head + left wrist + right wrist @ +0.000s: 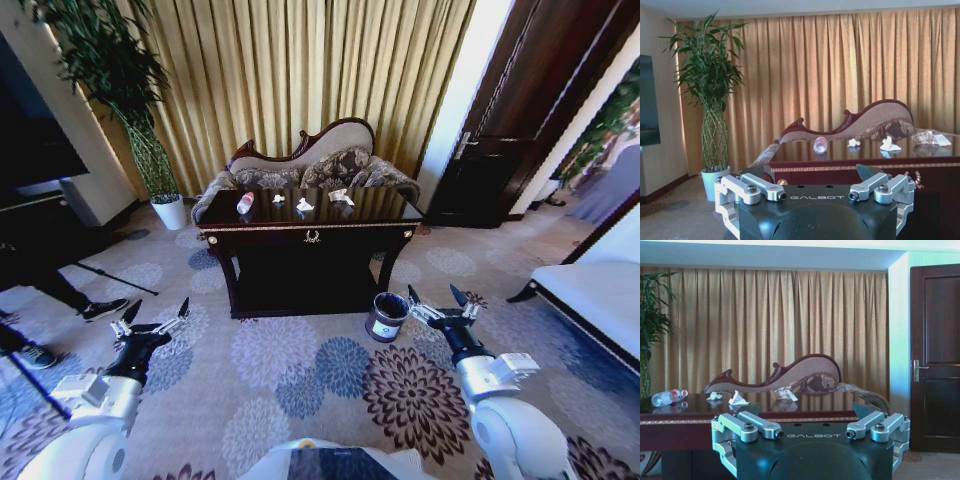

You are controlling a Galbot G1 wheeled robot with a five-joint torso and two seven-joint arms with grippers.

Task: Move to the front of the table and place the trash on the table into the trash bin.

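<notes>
- Risk, as I judge it: the trash bin (387, 316) stands on the carpet just in front of the table's right front leg, close to the right gripper (440, 300). Driving straight in could let the right arm or the base knock the bin over.
- Second risk: the plastic bottle (244, 203) lies on its side on the glossy top, so a glancing touch may roll it toward an edge. The crumpled paper wads (304, 205) are light and could skid away from a poor pinch.
- Third risk: the table (300, 231) is still well ahead, so reaching from here would fall short.
- Left gripper (154, 320) hovers high over the carpet at near left, fingers spread wide and empty. The bottle is far beyond it and lower, on the left part of the tabletop.
- Right gripper hovers at near right, fingers likewise wide and empty. The wads lie far ahead along the middle of the top, with a larger crumpled piece (341, 197) toward the right.
- A sofa (305, 170) sits behind the table, and a potted plant (168, 211) at far left.
</notes>
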